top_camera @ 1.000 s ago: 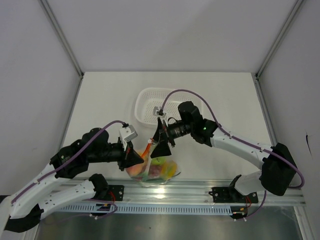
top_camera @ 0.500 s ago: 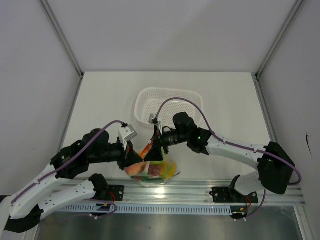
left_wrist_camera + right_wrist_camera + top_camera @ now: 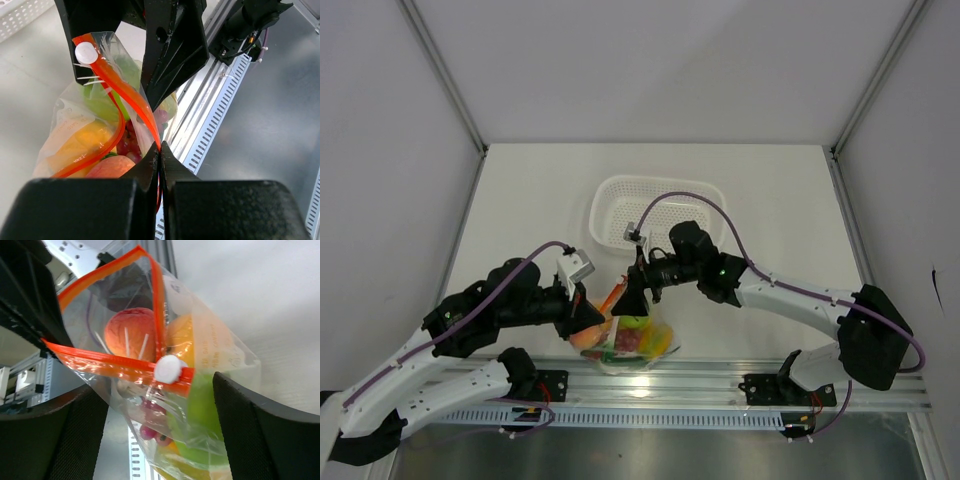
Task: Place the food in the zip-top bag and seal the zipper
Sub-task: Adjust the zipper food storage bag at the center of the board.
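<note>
The zip-top bag (image 3: 630,342) stands near the table's front edge, full of food: a peach (image 3: 131,332), a green apple (image 3: 205,405), dark red grapes (image 3: 150,430) and an orange (image 3: 82,142). Its zipper (image 3: 125,90) runs as a red-orange strip with a white round tab (image 3: 169,370) at one end. The two strips gape apart along the mouth. My left gripper (image 3: 160,146) is shut on the zipper's near end. My right gripper (image 3: 160,405) is open, with its fingers (image 3: 255,430) standing on either side of the bag's tab end.
A white perforated basket (image 3: 610,195) sits behind the bag, just beyond the right wrist. The aluminium rail (image 3: 720,380) with the arm bases runs directly in front of the bag.
My right gripper has come a little down and left from the basket side, onto the bag's tab end, and its jaws have narrowed slightly. The left gripper has held still on the zipper.
</note>
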Available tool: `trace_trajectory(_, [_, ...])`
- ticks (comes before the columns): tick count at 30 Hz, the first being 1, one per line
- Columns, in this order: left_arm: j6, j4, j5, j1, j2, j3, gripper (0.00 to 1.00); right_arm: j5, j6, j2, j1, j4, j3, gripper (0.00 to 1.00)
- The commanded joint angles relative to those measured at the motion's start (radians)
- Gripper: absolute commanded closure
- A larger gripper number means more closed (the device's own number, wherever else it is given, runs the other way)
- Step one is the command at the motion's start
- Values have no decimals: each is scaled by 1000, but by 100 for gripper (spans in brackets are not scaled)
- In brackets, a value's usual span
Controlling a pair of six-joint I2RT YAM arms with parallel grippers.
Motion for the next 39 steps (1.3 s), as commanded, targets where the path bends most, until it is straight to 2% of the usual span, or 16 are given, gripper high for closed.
trace_trajectory(1, [-19,14,-19,-1,0,13,99,75,-33,-42,-11,-91,56,14])
trace_trajectory(6, [-24,19,-25,-1,12,27,99,66,-12,-77,-22,-93,37,12])
trace_trajectory(9, [-24,19,-25,-1,17,30,100,14,6,-97,-34,-47,14,16])
trace_trajectory(14, [-24,23,-24,-1,23,23,100,-55,9,-80,-40,-19,35,28])
trace_trajectory(15, [-24,19,-27,-1,25,23,99,-57,8,-70,-40,-22,40,33])
trace_trajectory(18, [-25,5,-48,-1,34,36,100,-71,2,-60,-42,-38,52,39])
trace_trajectory(22, [-33,-18,-93,-1,49,52,100,-57,-6,-88,-45,-73,52,39])
trace_trajectory(25, [-61,-58,-229,-1,67,78,99,-45,-23,-125,-54,-128,72,38])
trace_trajectory(29, [-84,-96,-317,-1,81,131,99,-34,-75,-151,-69,-240,102,33])
trace_trajectory(32, [-70,-75,-288,-1,58,142,99,-45,-92,-157,-98,-276,99,30])
trace_trajectory(39, [-47,-16,-168,-1,23,139,99,-97,-95,-122,-120,-250,101,32])
